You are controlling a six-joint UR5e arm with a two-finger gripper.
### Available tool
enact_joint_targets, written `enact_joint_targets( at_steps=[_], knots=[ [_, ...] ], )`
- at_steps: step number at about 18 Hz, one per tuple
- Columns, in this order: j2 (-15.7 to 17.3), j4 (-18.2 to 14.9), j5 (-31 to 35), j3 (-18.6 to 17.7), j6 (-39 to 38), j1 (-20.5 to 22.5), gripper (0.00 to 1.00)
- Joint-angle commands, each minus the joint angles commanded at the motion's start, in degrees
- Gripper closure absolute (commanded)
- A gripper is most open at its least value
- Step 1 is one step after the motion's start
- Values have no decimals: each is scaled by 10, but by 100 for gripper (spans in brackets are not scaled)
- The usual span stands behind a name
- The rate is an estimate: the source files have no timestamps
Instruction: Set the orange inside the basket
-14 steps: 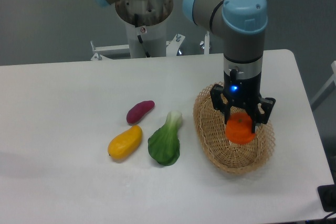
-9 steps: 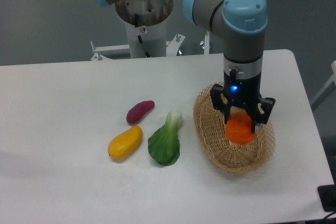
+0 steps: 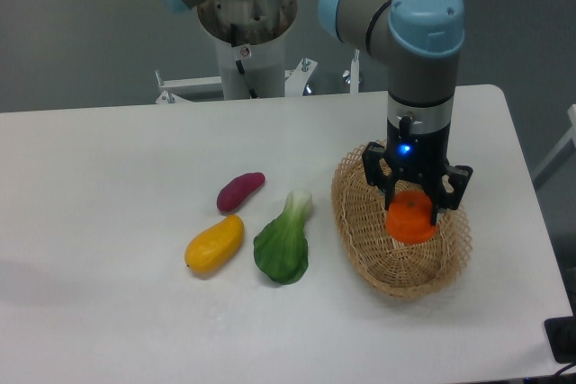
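The orange (image 3: 411, 218) is held above the wicker basket (image 3: 355, 222) at the right of the table, towards its far right side. My gripper (image 3: 415, 207) points down at a slight tilt over it, with one black finger on each side of the fruit. The jaws stand spread wide around the orange, which they hold well above the basket's floor. The fingertips (image 3: 389, 197) are level with the upper half of the orange. The lower part of the orange is in plain view.
A yellow-orange mango-like fruit (image 3: 214, 244), a purple sweet potato (image 3: 239, 191) and a green bok choy (image 3: 283, 242) lie left of the basket. The robot's base column (image 3: 245, 33) stands at the back. The table's right edge is close to the basket.
The upper arm has shifted slightly to the right, but the gripper has barely moved. The orange stays in the gripper above the basket at almost the same spot.
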Motion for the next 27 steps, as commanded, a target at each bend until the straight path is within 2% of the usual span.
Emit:
enact_joint_targets(
  at_steps=[5,8,10,11,12,14,19,27],
  knots=[
    [7,7,4,-34,66,8,33],
    [8,17,6,-67,109,16,33],
    [4,39,10,-97,138,16,33],
    [3,68,31,-123,168,25,33],
    [3,83,44,-140,190,28,33],
    [0,92,51,-163,221,37,33],
    [-6,93,52,-195,229,50,33],
    [-18,92,49,-211,224,55,31]
  ],
)
